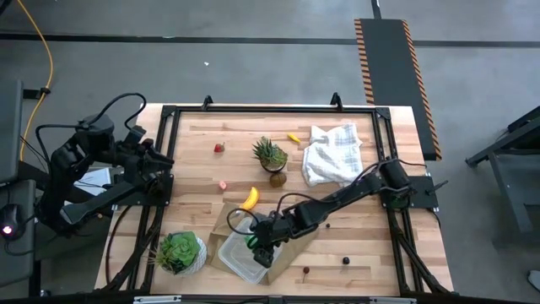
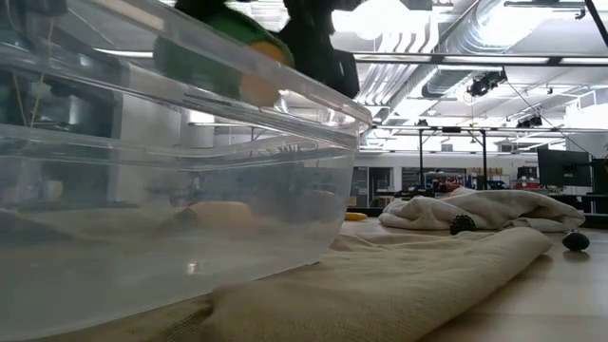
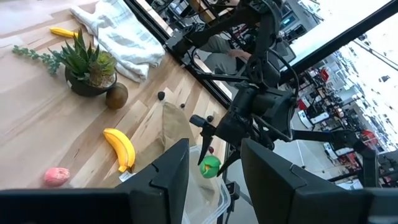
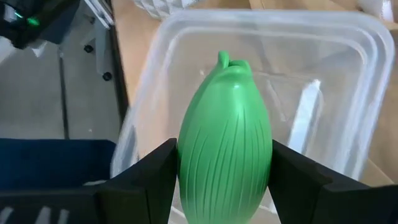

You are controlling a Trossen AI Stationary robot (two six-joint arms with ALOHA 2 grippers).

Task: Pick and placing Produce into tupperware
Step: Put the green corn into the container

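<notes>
Currently, right end effector (image 4: 224, 180) reaching over tupperware (image 4: 348, 74), clamped around green oval (image 4: 225, 143), left end effector (image 3: 214, 180) parted

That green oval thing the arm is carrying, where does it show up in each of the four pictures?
High view: the green oval sits low centre, in the right gripper, over the tupperware.
Low view: green oval at top, above the tupperware's rim.
Left wrist view: small, low centre.
Right wrist view: fills the middle, between the fingers.
Shared landmark: the tupperware, under it in every view.
</notes>
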